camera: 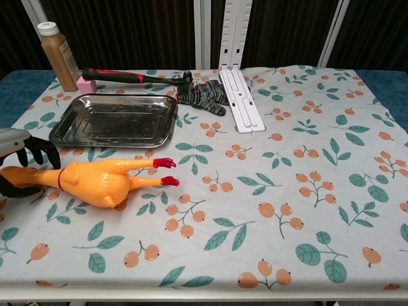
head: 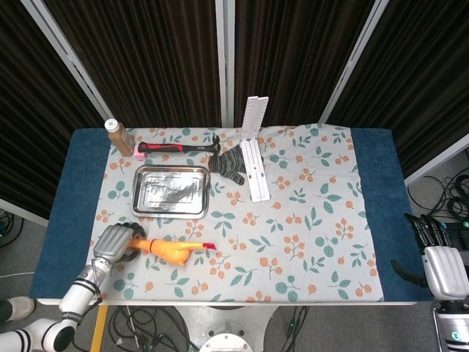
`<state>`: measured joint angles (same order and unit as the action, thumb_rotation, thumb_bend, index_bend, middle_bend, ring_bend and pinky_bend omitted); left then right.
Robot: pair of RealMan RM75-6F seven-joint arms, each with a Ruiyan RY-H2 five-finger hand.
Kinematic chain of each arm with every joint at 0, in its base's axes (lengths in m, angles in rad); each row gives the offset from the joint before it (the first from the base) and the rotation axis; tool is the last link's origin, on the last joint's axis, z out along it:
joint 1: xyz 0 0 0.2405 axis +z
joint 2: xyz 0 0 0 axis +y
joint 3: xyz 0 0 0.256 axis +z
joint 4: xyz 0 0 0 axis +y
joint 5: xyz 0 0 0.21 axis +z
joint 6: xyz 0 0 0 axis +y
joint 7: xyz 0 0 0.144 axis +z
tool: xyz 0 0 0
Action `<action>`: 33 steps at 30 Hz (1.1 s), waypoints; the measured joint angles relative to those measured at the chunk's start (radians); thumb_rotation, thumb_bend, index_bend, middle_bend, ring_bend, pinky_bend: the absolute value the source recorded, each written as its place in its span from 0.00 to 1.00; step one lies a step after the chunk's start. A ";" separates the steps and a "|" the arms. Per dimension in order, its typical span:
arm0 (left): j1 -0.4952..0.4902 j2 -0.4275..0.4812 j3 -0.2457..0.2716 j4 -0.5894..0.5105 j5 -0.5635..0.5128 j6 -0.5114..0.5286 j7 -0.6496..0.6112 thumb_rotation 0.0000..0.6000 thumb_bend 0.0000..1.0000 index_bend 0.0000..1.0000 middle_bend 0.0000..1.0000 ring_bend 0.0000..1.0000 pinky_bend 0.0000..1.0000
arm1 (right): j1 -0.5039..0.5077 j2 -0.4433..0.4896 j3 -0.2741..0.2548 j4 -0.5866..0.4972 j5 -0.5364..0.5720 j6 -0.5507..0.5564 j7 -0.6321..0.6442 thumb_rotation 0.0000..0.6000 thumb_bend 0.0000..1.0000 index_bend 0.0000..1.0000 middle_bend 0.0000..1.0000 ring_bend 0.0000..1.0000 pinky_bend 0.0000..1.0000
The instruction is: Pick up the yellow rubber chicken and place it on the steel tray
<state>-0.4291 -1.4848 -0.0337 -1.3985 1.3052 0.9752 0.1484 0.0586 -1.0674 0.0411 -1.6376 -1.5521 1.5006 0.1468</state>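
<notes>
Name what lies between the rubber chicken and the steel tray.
Only bare floral cloth separates rubber chicken from steel tray, shown in the chest view.

Table (head: 374, 198) with a blue top, mostly covered by a pale cloth (head: 308, 220) printed with green leaves and orange berries; blue margins (head: 66, 205) show at both ends.

On the cloth:
- rectangular steel tray (head: 171, 191), left of centre
- yellow rubber chicken with red feet (head: 172, 249), lying on its side near the front edge, just in front of the tray
- brown bottle with a white cap (head: 117, 136), upright at the far left corner
- red-and-black-handled hammer (head: 179, 147) along the far edge
- grey knitted glove (head: 231, 165) beside the hammer head
- white folding plastic stand (head: 254, 158), one leaf flat, one upright
- small pink block (camera: 86, 85) touching the bottle's base
</notes>
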 measured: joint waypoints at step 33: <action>-0.056 0.187 0.061 -0.095 0.370 0.213 -0.578 1.00 0.64 0.80 0.79 0.72 0.83 | 0.171 0.129 0.012 -0.284 -0.177 -0.159 -0.070 1.00 0.11 0.00 0.15 0.00 0.08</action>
<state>-0.4848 -1.2983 0.0273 -1.4930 1.6750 1.1880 -0.4292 0.2291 -0.9384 0.0533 -1.9212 -1.7291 1.3416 0.0770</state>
